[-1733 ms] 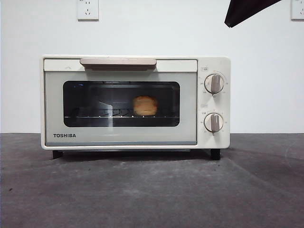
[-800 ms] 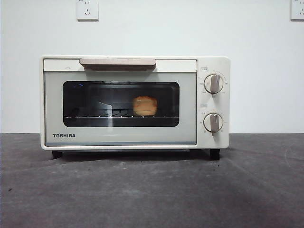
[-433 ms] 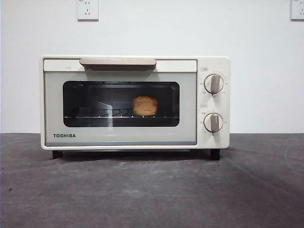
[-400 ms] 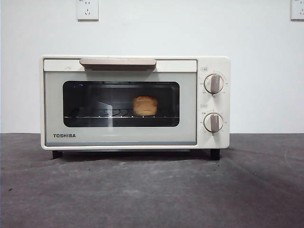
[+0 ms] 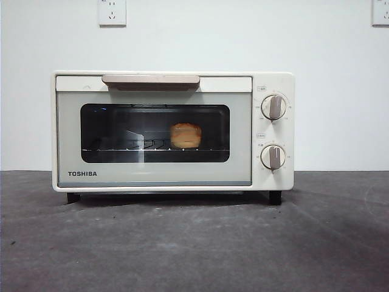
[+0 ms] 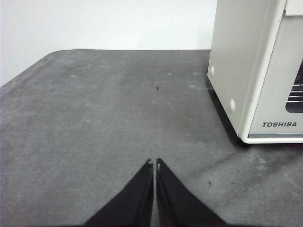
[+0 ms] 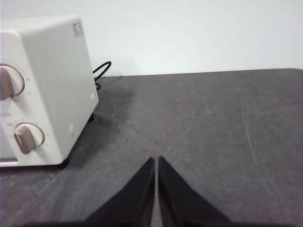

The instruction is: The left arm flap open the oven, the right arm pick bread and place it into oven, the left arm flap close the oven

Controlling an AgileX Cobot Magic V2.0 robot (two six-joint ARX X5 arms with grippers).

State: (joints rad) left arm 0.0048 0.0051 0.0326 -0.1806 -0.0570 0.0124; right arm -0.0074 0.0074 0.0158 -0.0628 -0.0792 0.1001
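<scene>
The cream-white TOSHIBA oven (image 5: 173, 131) stands on the grey table with its door shut and its beige handle (image 5: 151, 79) at the top. The golden bread (image 5: 185, 135) sits on the rack inside, seen through the dark glass. My left gripper (image 6: 154, 163) is shut and empty, low over the table beside the oven's side wall (image 6: 239, 61). My right gripper (image 7: 156, 160) is shut and empty, over the table beside the oven's knob side (image 7: 52, 85). Neither arm shows in the front view.
Two knobs (image 5: 273, 106) sit on the oven's panel. A black power cord (image 7: 101, 71) trails behind the oven. Wall sockets (image 5: 112, 12) hang on the white wall. The table's rounded edge (image 6: 38, 61) shows in the left wrist view.
A black arm tip at the top right of the front view has withdrawn out of sight. The oven and the bread have not moved.
</scene>
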